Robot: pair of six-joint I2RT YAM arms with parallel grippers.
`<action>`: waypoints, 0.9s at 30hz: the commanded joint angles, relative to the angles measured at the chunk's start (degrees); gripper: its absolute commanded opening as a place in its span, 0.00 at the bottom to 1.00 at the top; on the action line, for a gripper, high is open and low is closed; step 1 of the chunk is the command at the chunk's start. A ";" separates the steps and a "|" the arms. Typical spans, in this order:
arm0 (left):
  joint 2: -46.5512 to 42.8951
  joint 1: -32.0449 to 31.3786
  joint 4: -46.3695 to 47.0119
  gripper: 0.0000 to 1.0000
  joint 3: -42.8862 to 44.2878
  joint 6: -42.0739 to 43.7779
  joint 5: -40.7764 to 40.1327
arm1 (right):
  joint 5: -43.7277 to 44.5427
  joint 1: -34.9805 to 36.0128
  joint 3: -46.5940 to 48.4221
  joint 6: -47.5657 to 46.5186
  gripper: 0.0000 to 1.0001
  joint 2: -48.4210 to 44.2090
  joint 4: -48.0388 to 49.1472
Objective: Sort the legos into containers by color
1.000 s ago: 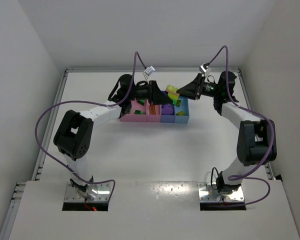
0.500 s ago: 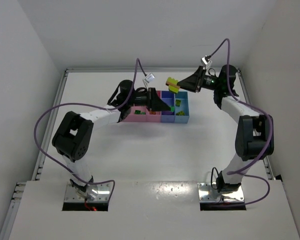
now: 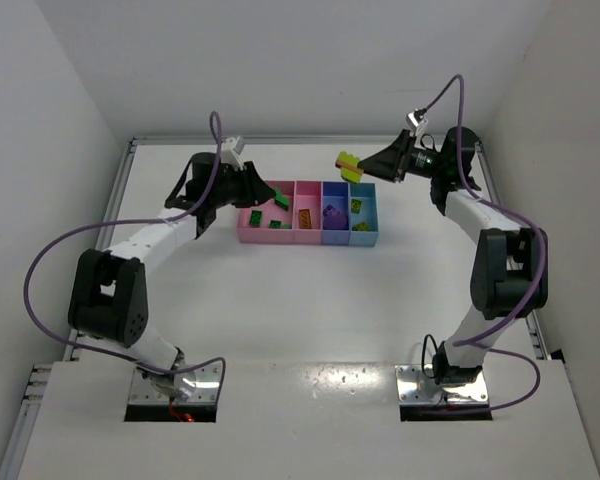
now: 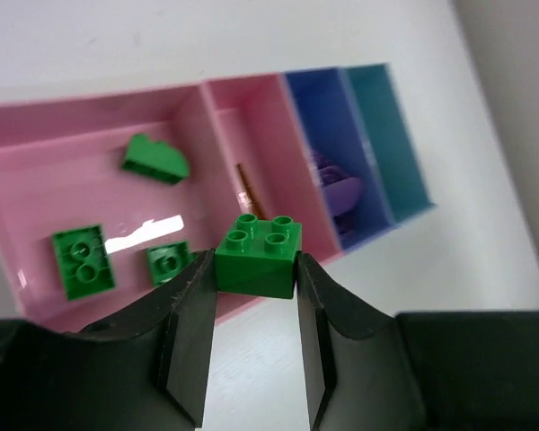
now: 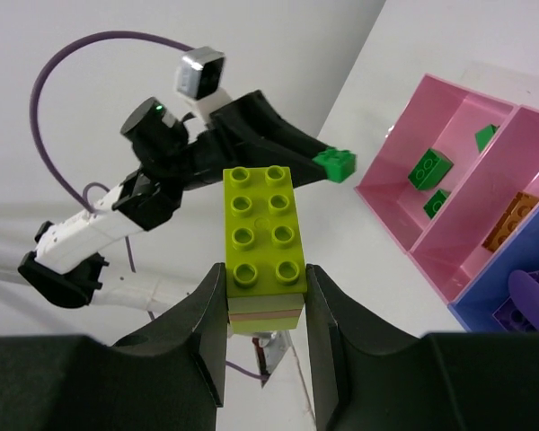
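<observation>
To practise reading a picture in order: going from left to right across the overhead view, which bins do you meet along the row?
wide pink bin → narrow pink bin → blue bin → light blue bin

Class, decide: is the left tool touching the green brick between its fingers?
Touching. The left wrist view shows the left tool with both fingers pressed against the green brick.
</observation>
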 commanded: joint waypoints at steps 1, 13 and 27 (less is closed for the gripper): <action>3.11 -0.68 -7.03 0.30 1.94 3.81 -9.46 | 0.06 0.56 0.38 -2.62 0.00 -0.21 0.45; 6.55 2.39 27.82 0.75 -2.97 -16.36 19.07 | -2.14 1.08 0.47 -2.62 0.00 -0.21 -0.08; 7.78 -7.71 43.86 0.75 4.22 -33.46 26.22 | -1.17 7.93 0.03 -0.26 0.00 0.32 2.21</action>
